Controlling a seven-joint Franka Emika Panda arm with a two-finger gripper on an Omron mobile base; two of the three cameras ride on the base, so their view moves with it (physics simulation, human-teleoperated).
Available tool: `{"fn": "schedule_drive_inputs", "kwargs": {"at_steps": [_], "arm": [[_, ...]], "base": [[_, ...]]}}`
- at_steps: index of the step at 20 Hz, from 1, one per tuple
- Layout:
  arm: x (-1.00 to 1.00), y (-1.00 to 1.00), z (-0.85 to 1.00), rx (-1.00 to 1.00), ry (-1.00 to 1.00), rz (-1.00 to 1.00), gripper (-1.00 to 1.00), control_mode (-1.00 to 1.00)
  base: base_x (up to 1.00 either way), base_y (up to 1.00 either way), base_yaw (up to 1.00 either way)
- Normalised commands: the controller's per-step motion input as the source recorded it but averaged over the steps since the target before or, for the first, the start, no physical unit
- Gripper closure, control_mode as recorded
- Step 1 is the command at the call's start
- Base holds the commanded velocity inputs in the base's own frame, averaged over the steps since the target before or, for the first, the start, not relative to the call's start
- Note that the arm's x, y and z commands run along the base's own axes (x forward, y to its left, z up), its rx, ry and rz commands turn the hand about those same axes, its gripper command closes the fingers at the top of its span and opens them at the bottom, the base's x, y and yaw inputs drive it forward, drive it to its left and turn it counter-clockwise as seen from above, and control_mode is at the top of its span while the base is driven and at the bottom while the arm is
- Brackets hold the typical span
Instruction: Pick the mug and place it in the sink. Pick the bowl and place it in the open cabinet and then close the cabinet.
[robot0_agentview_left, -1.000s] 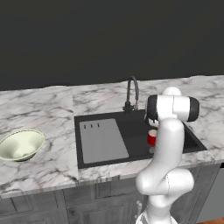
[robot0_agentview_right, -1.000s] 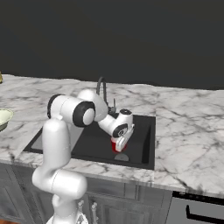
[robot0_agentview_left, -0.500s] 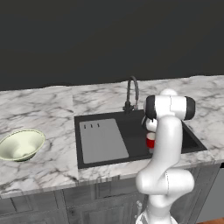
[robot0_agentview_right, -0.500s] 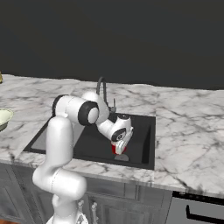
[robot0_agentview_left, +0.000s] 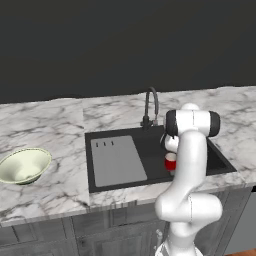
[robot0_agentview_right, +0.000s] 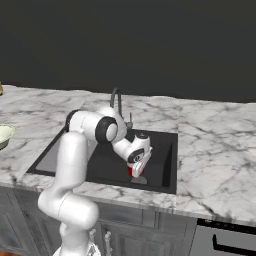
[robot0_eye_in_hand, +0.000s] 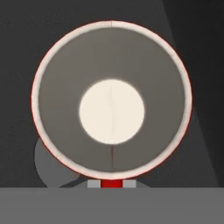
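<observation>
Left base view: the red mug (robot0_agentview_left: 170, 161) hangs low inside the black sink (robot0_agentview_left: 125, 165), at about 4 o'clock from the faucet (robot0_agentview_left: 151, 106), with the arm's forearm covering the hand. The bowl (robot0_agentview_left: 23, 165) waits on the marble bench (robot0_agentview_left: 60, 185) at far 9 o'clock, well apart from the sink.

Right base view: your hand (robot0_agentview_right: 136, 171) reaches down into the basin, clenched on the mug's handle, the mug just under the wrist and close above the sink floor. Lower it until the base appears to meet the floor, keep it upright, and only then let go.

Hand view: you look straight down into the mug, its pale inside at centre frame and a red strip at 6 o'clock where the hand grips it. The dark basin lies all around; the round grey drain (robot0_eye_in_hand: 50, 164) peeks out at 7 o'clock, so set down clear of it.
</observation>
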Motion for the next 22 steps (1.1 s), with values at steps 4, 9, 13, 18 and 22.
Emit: {"fn": "schedule_drive_inputs", "kwargs": {"at_steps": [4,9,13,18,22], "arm": [[0.11,0.00,-0.30,0.02,0.00,0.00,1.00,-1.00],[0.19,0.01,-0.46,-0.03,-0.11,0.00,1.00,-1.00],[0.04,0.10,-0.56,-0.02,-0.17,0.00,-1.00,-1.00],[-0.40,0.08,-0.07,0.00,-0.22,0.00,-1.00,-1.00],[-0.83,0.12,0.08,-0.01,-0.41,0.00,-1.00,-1.00]], "base": [[0.00,0.00,0.00],[0.00,0.00,0.00],[0.00,0.00,0.00],[0.00,0.00,0.00],[0.00,0.00,0.00]]}}
